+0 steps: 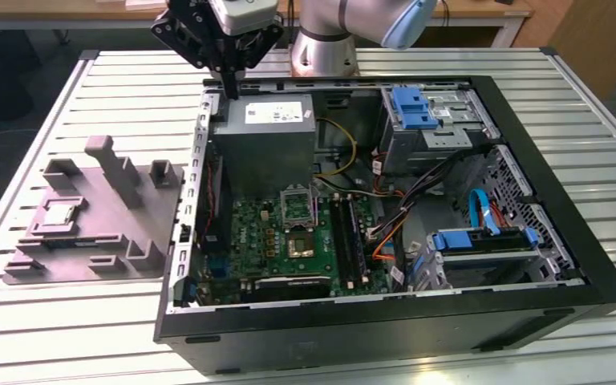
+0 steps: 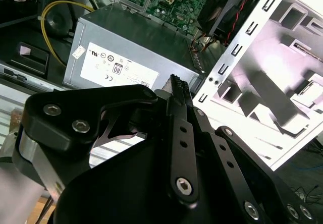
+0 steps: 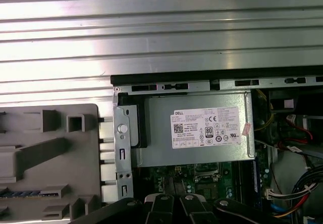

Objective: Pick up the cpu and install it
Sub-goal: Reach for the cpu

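1. Grey moulded tray (image 1: 86,250) lies on the slatted metal surface (image 1: 73,88), just beside the open black case (image 1: 372,330), on the exterior view's left.
2. The cpu (image 1: 57,215) sits flat in a recess of that tray, pale and square, on the side away from the case. Nothing touches it.
3. The case lies on its side with its panel off. Inside are a green board (image 1: 260,233), a metal-framed socket (image 1: 301,241) with a dark centre near the board's middle, and a grey power supply (image 1: 265,152) with a white label (image 1: 278,112) at the far end.
4. The socket holds no chip that can be made out.
5. The arm (image 1: 340,32) stands at the far edge of the surface. Its gripper (image 1: 228,87) hangs tips down above the far corner of the case on the exterior view's left, close to the power supply's edge.
6. The fingers (image 2: 176,90) are pressed together with nothing between them, as seen in the exterior view and the second wrist view.
7. The gripper is well apart from the cpu and from the socket.
8. In the first wrist view the power supply (image 3: 161,156) and its label (image 3: 207,128) lie directly below the camera, with the tray (image 3: 50,156) alongside the case wall.
9. In the second wrist view the tray (image 2: 282,98) shows beyond the perforated case wall, brightly lit.
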`<state>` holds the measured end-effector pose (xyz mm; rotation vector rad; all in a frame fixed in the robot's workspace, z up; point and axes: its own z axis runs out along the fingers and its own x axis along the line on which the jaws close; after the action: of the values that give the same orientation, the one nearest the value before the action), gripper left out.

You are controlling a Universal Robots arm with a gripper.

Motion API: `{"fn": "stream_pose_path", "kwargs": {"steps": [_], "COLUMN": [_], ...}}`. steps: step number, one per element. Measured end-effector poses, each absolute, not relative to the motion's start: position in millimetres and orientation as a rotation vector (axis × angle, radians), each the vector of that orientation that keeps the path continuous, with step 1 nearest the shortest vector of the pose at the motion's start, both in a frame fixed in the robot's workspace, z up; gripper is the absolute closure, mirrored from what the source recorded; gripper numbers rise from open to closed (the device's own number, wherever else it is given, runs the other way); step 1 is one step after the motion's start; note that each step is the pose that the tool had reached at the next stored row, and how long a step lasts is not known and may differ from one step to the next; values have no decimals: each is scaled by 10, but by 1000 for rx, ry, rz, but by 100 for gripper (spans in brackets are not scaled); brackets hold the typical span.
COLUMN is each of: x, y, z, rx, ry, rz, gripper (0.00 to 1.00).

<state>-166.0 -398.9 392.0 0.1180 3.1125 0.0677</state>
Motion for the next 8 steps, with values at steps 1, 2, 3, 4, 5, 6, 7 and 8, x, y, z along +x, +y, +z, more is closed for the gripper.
{"fn": "stream_pose_path", "kwargs": {"steps": [1,2,3,4,5,6,7,8], "x": [-1661,-1663,-1665,-1667,-1668,-1670,-1672,-1674], "y": [-3989,-3989,-3989,-3989,-3989,-3989,-3989,-3989], "z": [3920,3920,3920,3920,3919,3919,3919,3919], "rx": [118,118,118,118,118,118,118,118], "ry": [3113,3112,3113,3113,3112,3113,3113,3112], "rz": [68,68,68,68,68,68,68,68], "gripper": [89,89,89,89,89,89,89,89]}}
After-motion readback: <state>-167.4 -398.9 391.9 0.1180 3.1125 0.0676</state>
